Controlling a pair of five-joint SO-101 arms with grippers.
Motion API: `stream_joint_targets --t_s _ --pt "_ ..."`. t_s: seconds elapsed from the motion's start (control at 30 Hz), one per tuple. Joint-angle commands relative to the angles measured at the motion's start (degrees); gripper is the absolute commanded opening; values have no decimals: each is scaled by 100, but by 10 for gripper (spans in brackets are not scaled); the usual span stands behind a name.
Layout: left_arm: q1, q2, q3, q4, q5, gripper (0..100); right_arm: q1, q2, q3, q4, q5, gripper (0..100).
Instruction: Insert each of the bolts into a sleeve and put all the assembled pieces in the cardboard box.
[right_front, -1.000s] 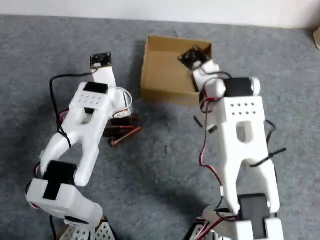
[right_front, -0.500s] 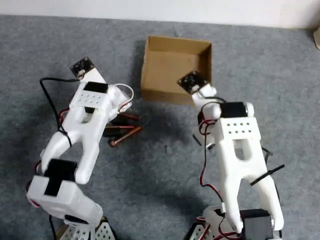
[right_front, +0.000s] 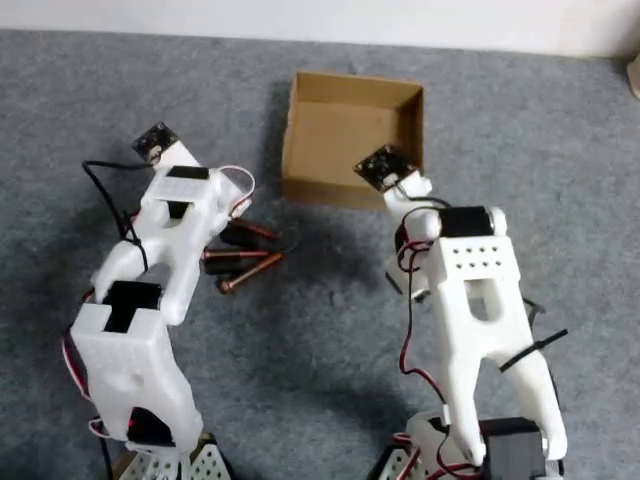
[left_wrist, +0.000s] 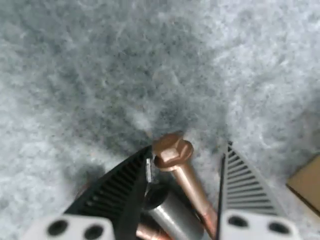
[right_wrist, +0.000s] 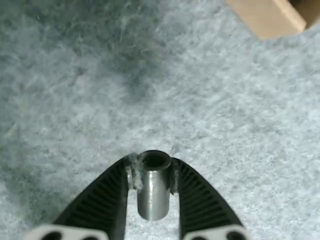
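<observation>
Left claw: your left claw (left_wrist: 187, 150) stood spread over the pile left of and nearer than the cardboard box (right_front: 335, 190). A copper bolt (left_wrist: 187, 185) lay ungripped between its jaws, and a loose sleeve (left_wrist: 172, 217) lay just beside it.
Right claw: your right claw (right_wrist: 153, 161) pinched a grey sleeve (right_wrist: 153, 192), bore pointing out past the fingertips, just near the box's near-right corner.
Pile risk: closing there could have trapped bolt and loose sleeve together, since they touched.
Mating risk: the bolt's push could have tilted the pinched sleeve, which was gripped only at the tips.
Change: within a second you drew the right arm back from over the box and swung the left wrist leftward. The bolts (right_front: 245, 262) stayed put.
</observation>
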Motion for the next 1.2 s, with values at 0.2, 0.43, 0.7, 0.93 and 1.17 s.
stream_joint_targets --t_s 0.2,0.43,0.7,0.93,1.17 --pt "13 13 -171 -105 35 22 48 -163 -31 -101 35 4" --pt "224 -4 -180 -79 -141 5 40 -154 -31 -101 35 4" --pt "602 -1534 -295 1108 -1697 5 -295 -224 -66 -101 26 4" --pt "585 -3811 -286 1415 -1943 5 -541 -1332 -92 -101 -114 4" --pt "1068 -5895 462 1538 -2409 5 -998 -3538 558 -382 -615 4"
